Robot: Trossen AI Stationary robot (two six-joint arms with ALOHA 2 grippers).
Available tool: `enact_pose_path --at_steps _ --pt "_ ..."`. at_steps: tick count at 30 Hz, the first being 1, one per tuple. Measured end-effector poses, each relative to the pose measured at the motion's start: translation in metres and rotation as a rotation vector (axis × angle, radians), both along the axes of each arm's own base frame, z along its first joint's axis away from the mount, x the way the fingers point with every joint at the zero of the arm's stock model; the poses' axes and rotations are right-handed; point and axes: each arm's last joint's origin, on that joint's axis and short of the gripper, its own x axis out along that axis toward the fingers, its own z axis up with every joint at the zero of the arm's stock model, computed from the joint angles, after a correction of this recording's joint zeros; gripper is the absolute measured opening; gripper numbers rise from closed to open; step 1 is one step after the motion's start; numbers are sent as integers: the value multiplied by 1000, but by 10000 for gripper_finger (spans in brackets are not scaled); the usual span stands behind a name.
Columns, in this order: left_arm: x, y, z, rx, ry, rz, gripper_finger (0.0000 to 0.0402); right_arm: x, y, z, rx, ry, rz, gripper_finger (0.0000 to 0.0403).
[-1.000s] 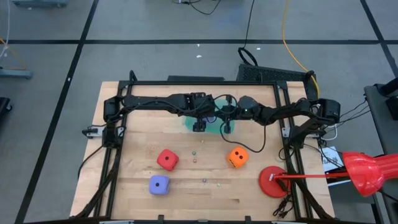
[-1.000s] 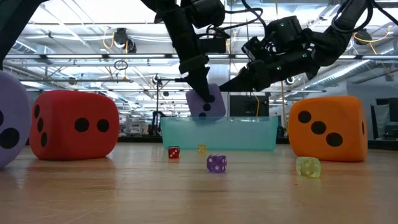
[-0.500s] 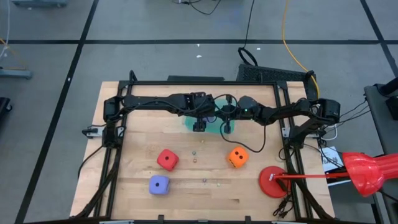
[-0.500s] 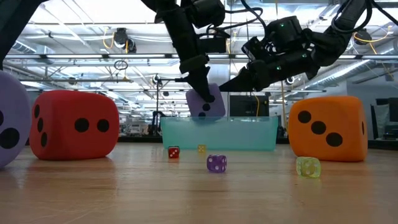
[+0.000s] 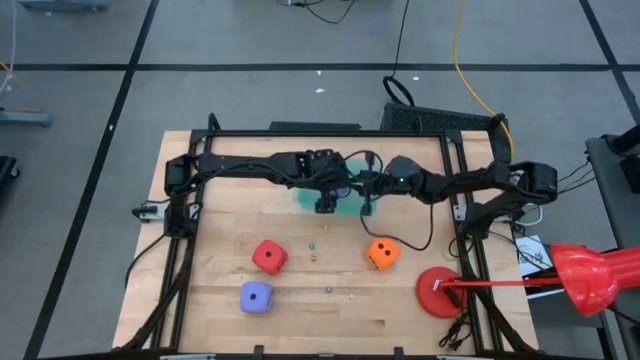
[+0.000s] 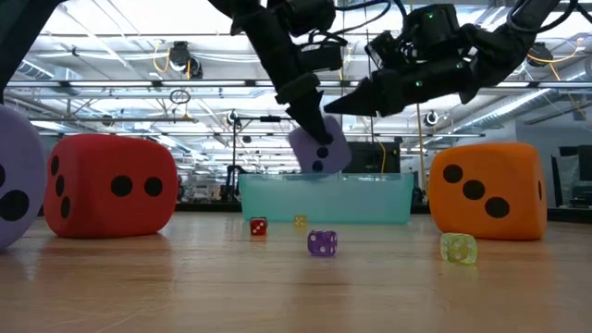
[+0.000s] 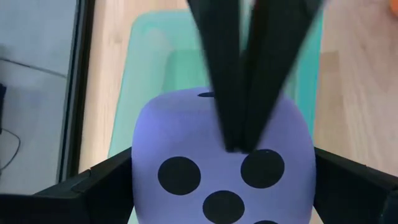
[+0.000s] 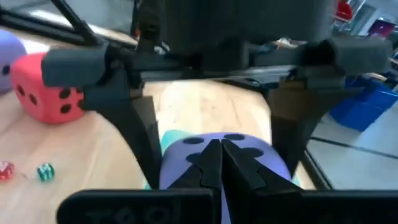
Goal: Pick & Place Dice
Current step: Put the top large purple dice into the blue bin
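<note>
Dice scattered about, and one purple-blue die [image 6: 319, 148] hangs tilted between the wide-spread fingers of the left gripper [image 5: 326, 203], directly over the teal bin [image 6: 326, 199] (its dark pips face the wrist camera). Right gripper [image 5: 366, 205] sits just beside it over the same bin, fingers pinched tight together, tips poking at the held die's top, holding nothing itself. Nearer the table's front edge than both grippers lie the red die [image 5: 269, 257], the orange die [image 5: 381, 253] and the second purple-blue die [image 5: 256, 297], the orange one well apart from the other two. Tiny dice [image 6: 322, 242] dot the table [image 5: 220, 230] between them.
</note>
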Motion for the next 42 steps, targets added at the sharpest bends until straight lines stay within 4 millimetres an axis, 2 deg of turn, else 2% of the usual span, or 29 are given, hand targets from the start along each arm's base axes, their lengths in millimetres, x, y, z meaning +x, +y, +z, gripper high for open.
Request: enact_pose_path --at_steps 4,15,22,31,42 --pt "0 1 -1 3 -1 0 398 0 4 2 -45 -3 1 0" --pt "8 -14 0 65 -36 -70 399 -3 -1 -6 1 87 -13 0" --pt "8 -14 0 87 -38 -46 399 -5 -6 -9 29 109 -35 0" --pt "7 -16 6 98 -8 -43 398 2 -9 -24 43 133 -41 0" --pt "6 -18 8 120 11 -28 399 2 -10 -24 53 122 -48 0"
